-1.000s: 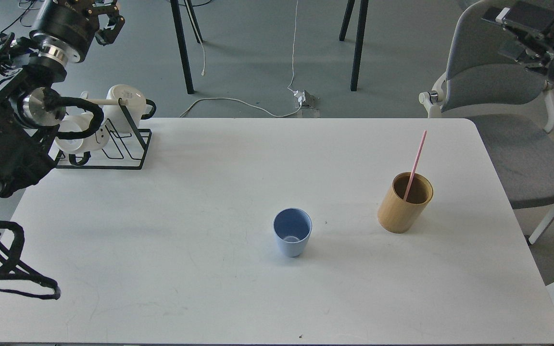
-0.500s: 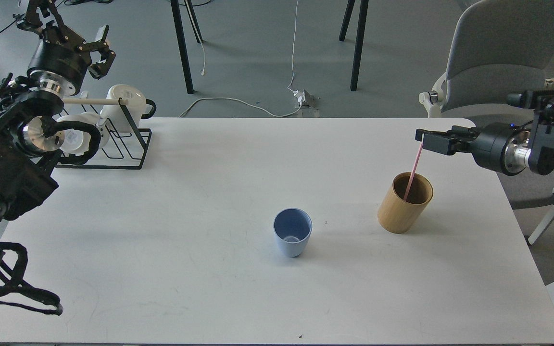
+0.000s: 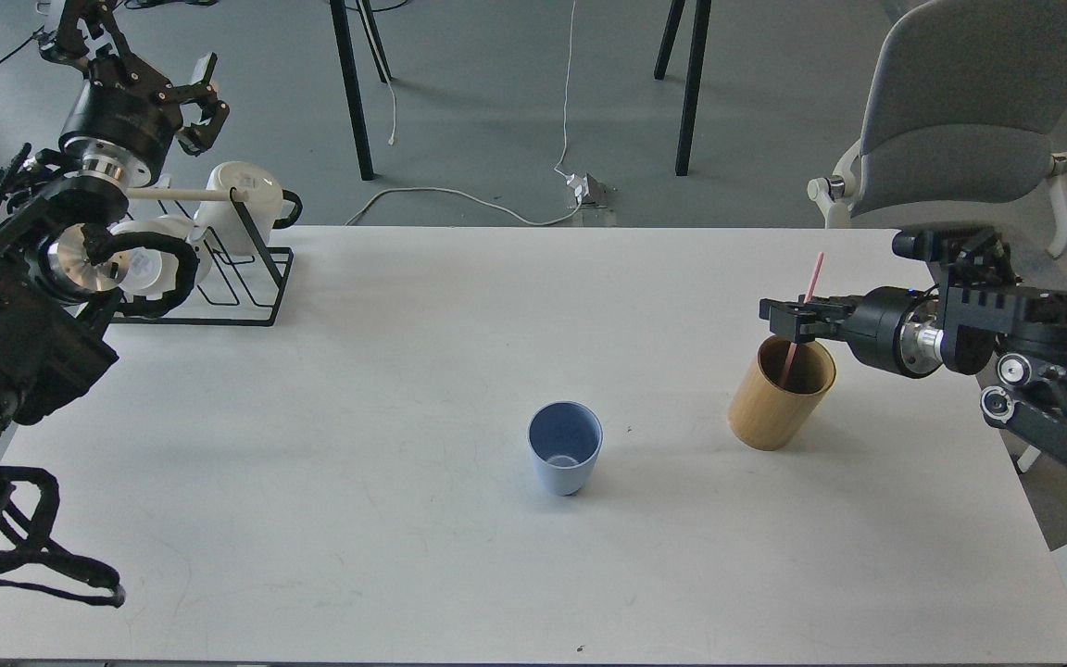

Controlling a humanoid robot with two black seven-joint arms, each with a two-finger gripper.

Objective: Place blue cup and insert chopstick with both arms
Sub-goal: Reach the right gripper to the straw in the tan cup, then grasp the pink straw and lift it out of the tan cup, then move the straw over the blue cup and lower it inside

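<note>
cup point(image 3: 565, 448) upright mid-table point(image 3: 404, 371), holder point(image 3: 780, 394) to its right, chopstick point(image 3: 802, 320) leaning in holder, right gripper point(image 3: 779, 316) at chopstick above holder, rack point(image 3: 209, 278) with mugs point(image 3: 242, 204) far left corner, chair point(image 3: 969, 120) behind right

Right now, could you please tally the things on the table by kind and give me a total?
Blue cup: 1
Bamboo cylinder: 1
Pink chopstick, standing in the cylinder: 1
Black wire rack: 1
White mugs on the rack: 2
Total: 6
</note>
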